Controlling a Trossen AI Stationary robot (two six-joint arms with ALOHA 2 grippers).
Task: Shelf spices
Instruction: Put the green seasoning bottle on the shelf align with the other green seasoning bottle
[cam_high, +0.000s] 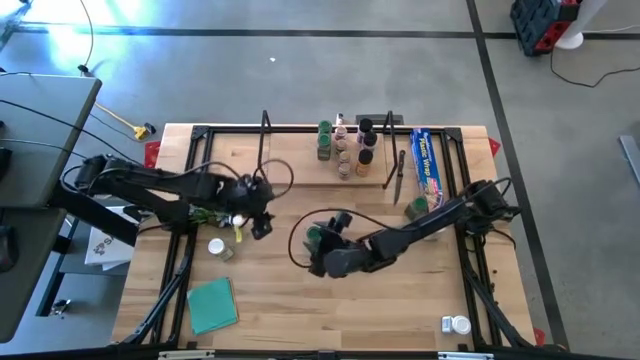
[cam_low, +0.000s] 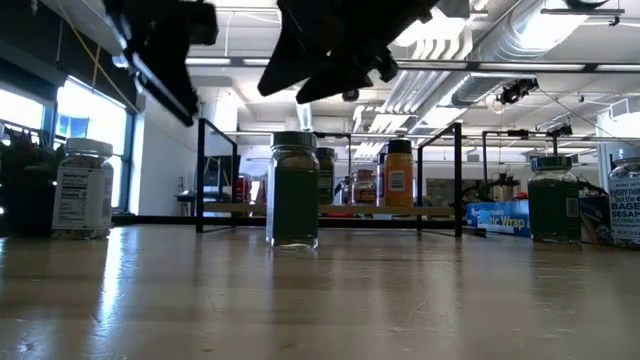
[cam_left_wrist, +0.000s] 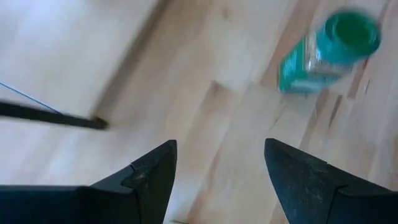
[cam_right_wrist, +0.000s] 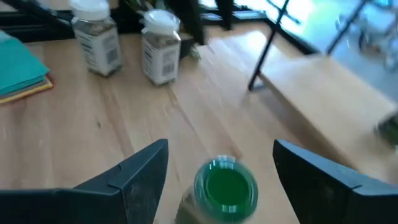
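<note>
A green-lidded spice jar (cam_high: 315, 237) (cam_right_wrist: 225, 186) stands upright on its base mid-table, clear of everything in the low view (cam_low: 293, 190). My right gripper (cam_high: 324, 252) (cam_right_wrist: 221, 149) hovers just above it, open, the lid below and between its fingers. My left gripper (cam_high: 262, 222) (cam_left_wrist: 219, 144) is open above bare table to the jar's left and sees that jar (cam_left_wrist: 329, 50) ahead. The shelf (cam_high: 300, 160) (cam_low: 330, 209) stands at the far edge with several jars (cam_high: 345, 150) on its board.
Two white-lidded jars (cam_right_wrist: 96, 34) (cam_right_wrist: 160, 46) stand on the left near a teal square (cam_high: 212, 303). Another green jar (cam_high: 415, 208) and the blue wrap box (cam_high: 428, 160) are on the right. One jar (cam_high: 455, 325) sits at the near right corner.
</note>
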